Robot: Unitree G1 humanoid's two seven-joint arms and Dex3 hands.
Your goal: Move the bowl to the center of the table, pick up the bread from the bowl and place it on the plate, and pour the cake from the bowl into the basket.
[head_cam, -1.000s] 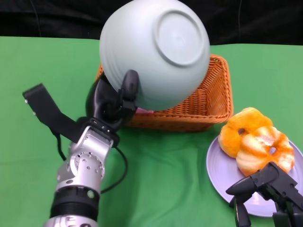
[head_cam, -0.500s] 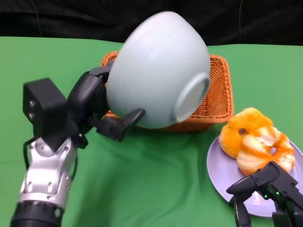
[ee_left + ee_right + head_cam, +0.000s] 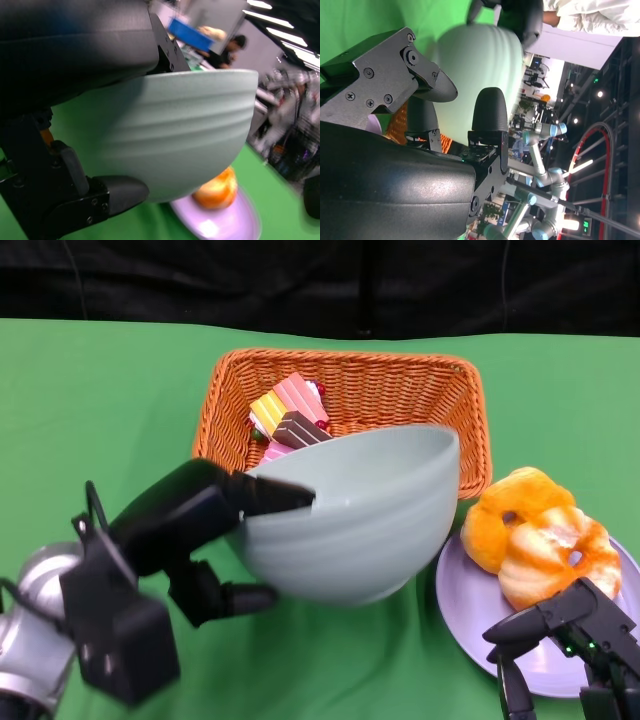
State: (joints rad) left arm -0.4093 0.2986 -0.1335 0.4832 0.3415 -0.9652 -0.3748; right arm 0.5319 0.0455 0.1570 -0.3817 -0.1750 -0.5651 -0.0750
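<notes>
The left robot hand grips the bowl by its rim, holding it upright above the green desk, just in front of the basket. The cake lies in the basket. The bread sits on the plate. The right robot hand hovers near the plate, fingers apart, empty.

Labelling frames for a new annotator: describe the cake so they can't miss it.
Start at the wicker basket at the back middle of the green table. Inside it, toward its left end just past the rim of the bowl, lies the cake. Its pink, yellow and brown slices are the only things in the basket; the bread is orange, on the plate.
</notes>
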